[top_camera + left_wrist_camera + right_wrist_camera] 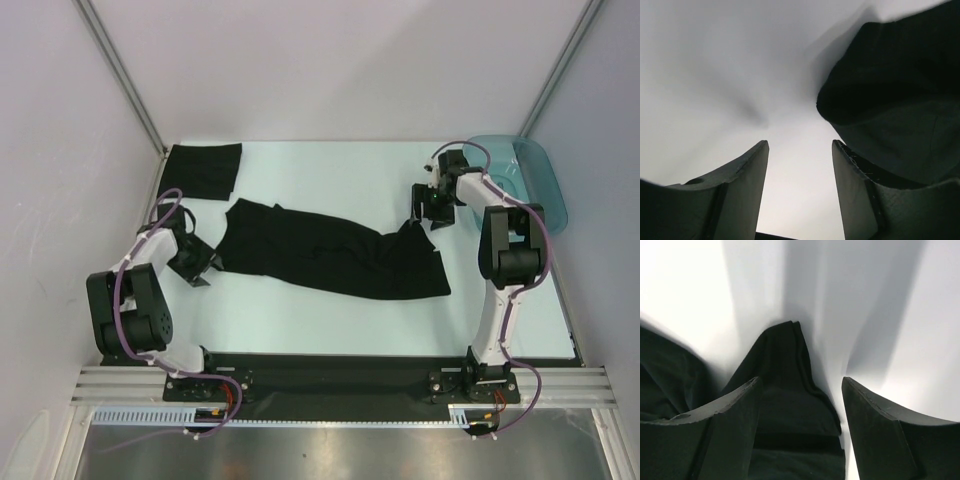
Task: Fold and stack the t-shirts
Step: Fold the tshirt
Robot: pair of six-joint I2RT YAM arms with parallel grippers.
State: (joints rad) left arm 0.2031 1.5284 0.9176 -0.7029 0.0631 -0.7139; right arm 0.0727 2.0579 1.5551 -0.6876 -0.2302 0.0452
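A black t-shirt (330, 255) lies crumpled lengthwise across the middle of the table. A second t-shirt (203, 170), folded into a square, rests at the back left corner. My left gripper (195, 262) is low at the spread shirt's left end. Its jaws are open with only bare table between the left gripper (800, 145) fingertips, and the cloth (895, 85) bulges just beyond the right finger. My right gripper (432, 205) hangs over the shirt's far right corner. In the wrist view that pointed corner (790, 390) lies between the open right gripper (801, 381) fingers, with a gap beside the right one.
A translucent teal tray (530, 180) stands at the back right, just behind the right arm. Side walls close in the pale table (330, 180) on both sides. Both arm bases sit on the black rail at the near edge.
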